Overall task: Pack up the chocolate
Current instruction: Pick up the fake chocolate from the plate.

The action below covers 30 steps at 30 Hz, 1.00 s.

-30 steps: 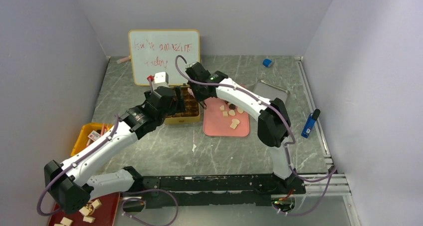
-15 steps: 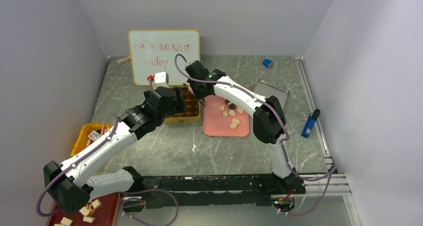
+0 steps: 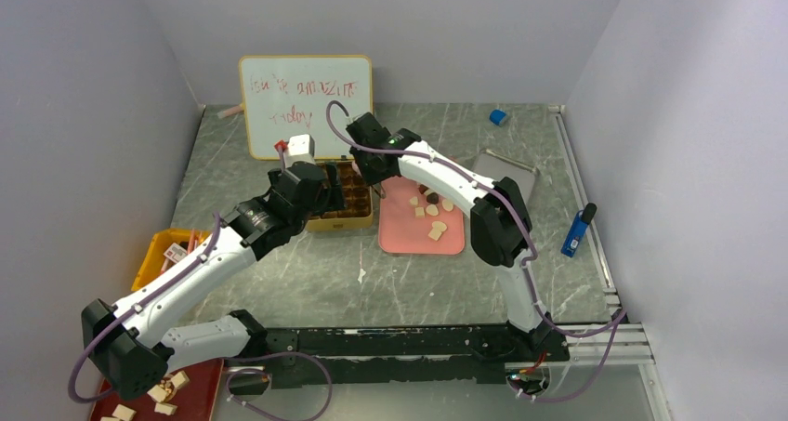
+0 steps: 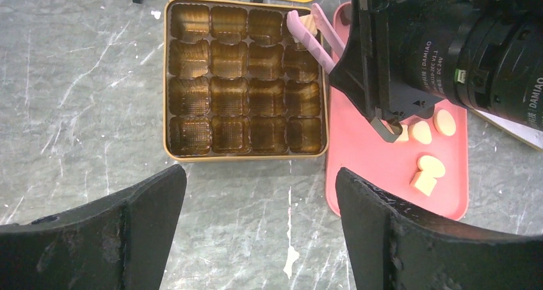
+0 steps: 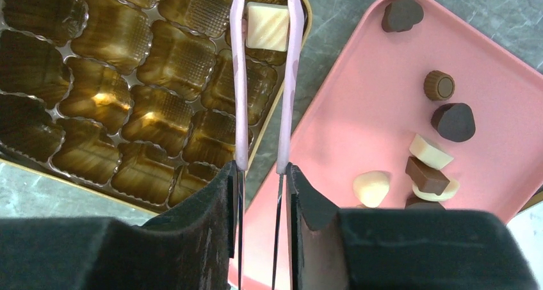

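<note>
The right gripper (image 5: 262, 175) has been brought slightly further over the gold box (image 4: 246, 155). Pink tweezers (image 5: 240, 79) are clamped in it, their tips set narrowly either side of a pale square chocolate (image 5: 267, 25) in the far right corner cell. Other chocolates (image 5: 453, 121) are left on the pink tray (image 5: 358, 79). The left gripper (image 4: 259, 200) is held wide apart above the table, near the box.

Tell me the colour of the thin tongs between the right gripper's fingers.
Pale pink. The thin plastic tongs show best in the right wrist view.

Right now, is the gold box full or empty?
Almost empty: only one white piece, between the tweezers, lies at a corner cell of the gold box; others bare.
</note>
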{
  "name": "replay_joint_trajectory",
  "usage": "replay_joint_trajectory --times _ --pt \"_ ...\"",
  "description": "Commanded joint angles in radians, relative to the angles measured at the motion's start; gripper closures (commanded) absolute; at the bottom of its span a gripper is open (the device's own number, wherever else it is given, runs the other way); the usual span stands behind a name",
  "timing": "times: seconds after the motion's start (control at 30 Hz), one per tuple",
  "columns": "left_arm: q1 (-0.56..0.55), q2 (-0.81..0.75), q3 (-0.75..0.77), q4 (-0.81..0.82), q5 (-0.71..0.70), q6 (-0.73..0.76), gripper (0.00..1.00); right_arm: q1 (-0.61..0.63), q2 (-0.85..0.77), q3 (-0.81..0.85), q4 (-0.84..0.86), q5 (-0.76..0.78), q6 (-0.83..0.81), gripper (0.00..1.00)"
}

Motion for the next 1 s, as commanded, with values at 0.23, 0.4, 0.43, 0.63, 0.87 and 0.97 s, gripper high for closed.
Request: replay_joint_trajectory --times 0.23,0.4,0.43,0.63,0.87,0.97 --pt "-0.002 0.006 0.002 0.004 -0.015 0.010 0.08 -0.013 0.001 0.012 0.042 -0.004 -0.010 0.69" --pt "-0.002 0.006 0.002 0.003 -0.015 0.013 0.08 -0.014 0.002 0.014 0.044 -0.008 -0.008 0.66" --pt "-0.002 0.006 0.002 0.003 -0.016 0.013 0.08 -0.015 0.003 0.014 0.043 -0.008 -0.007 0.66" --pt "0.000 0.010 0.004 0.007 -0.014 0.017 0.08 -0.013 0.005 0.011 0.046 -0.011 -0.004 0.65" --pt "0.000 0.014 0.004 0.009 -0.011 0.021 0.07 -0.014 0.004 0.008 0.047 -0.013 0.000 0.64" --pt "0.003 0.012 0.000 0.010 -0.009 0.021 0.07 -0.016 0.004 0.006 0.048 -0.013 0.000 0.64"
